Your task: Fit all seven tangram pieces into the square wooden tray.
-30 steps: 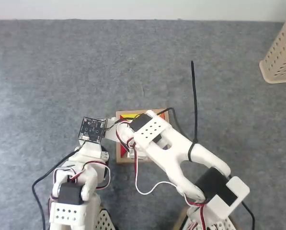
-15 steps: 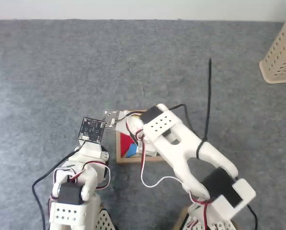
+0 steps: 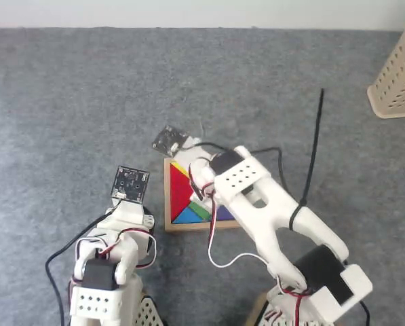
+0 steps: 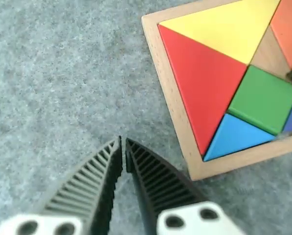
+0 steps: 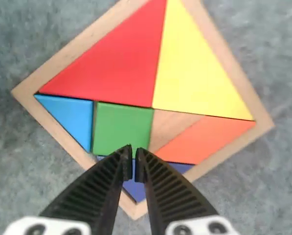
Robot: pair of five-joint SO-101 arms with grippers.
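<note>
Swinging rightward, right gripper (image 5: 133,152) uncovers the tray (image 3: 167,200) (jaws closed, empty); left gripper (image 4: 123,144) sits closed beside it.

High view looks down from above, wrist views close, all sharing tray (image 3: 188,227)

Robot lab, grey felt tabletop (image 3: 87,88), cabled arms (image 3: 260,200)

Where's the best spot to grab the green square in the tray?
On the green square, take the edge facing the bare triangular gap, coming from above: probably only there is room. Its other edges sit tight against neighbours like the blue triangle.
</note>
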